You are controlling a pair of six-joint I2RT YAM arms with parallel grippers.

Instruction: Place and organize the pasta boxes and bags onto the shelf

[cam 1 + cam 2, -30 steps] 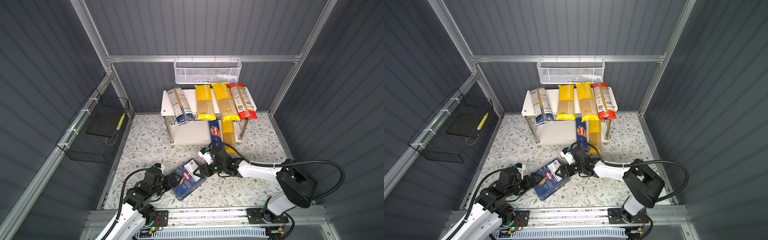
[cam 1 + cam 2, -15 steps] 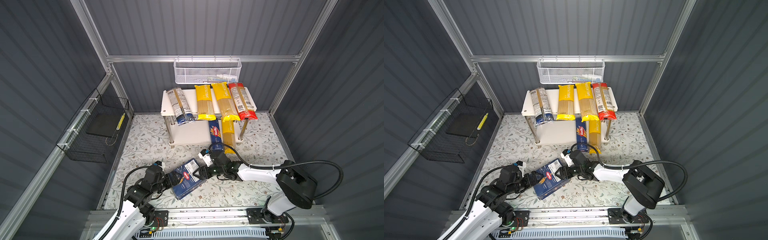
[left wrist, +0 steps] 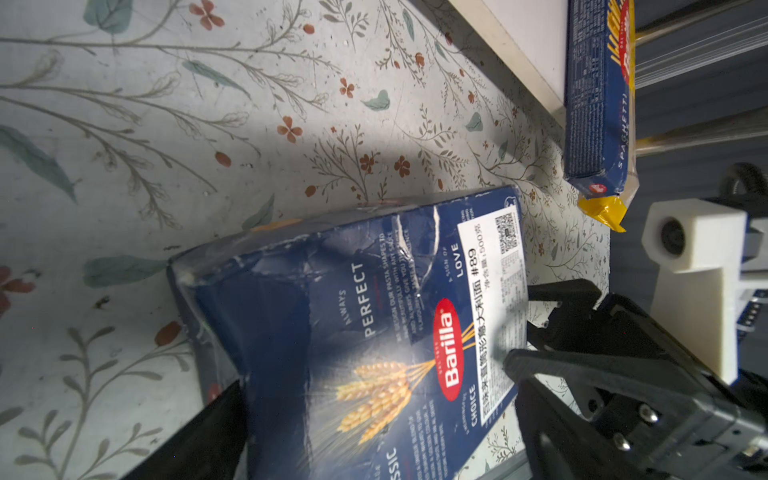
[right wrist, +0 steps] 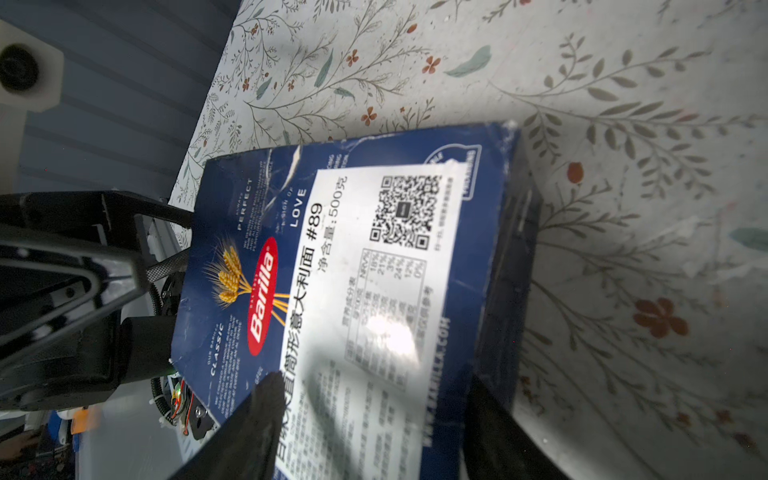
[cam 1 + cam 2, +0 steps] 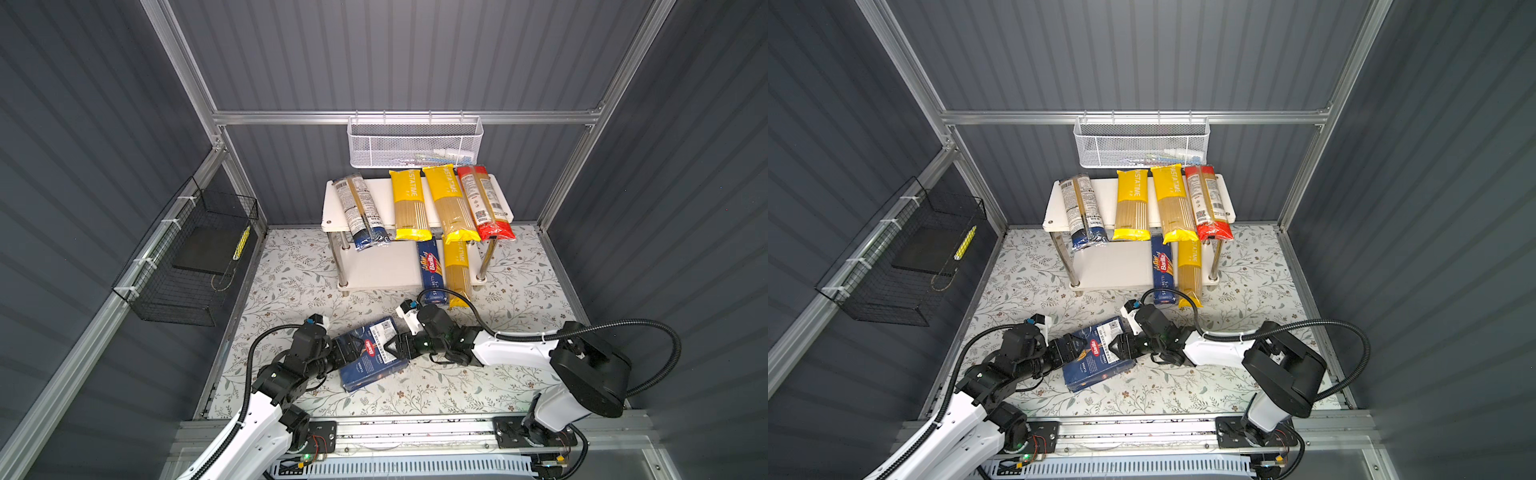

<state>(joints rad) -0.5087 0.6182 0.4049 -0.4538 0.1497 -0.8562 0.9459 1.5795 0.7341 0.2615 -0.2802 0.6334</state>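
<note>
The wide blue Barilla box [image 5: 370, 357] [image 5: 1096, 361] lies on the floral floor in front of the shelf [image 5: 332, 208]. My left gripper [image 5: 345, 351] is open over the box's left end; both of its fingers [image 3: 208, 432] show, wide apart. My right gripper [image 5: 388, 351] [image 4: 374, 415] is open, and its jaws straddle the right end over the white label. On the top board lie a navy-ended bag [image 5: 361, 212], two yellow bags [image 5: 409, 208] and a red-ended bag [image 5: 484, 203]. The narrow Barilla box [image 5: 432, 268] and a third yellow bag [image 5: 457, 270] lie on the lower board.
A white mesh basket [image 5: 415, 141] hangs on the back wall above the shelf. A black wire basket [image 5: 195, 257] hangs on the left wall. The left part of the lower board [image 5: 374, 266] is bare. A metal rail [image 5: 395, 428] runs along the front edge.
My right gripper stayed at the wide box's right end and barely moved. The left gripper moved slightly forward; the box turned to lie more nearly left to right.
</note>
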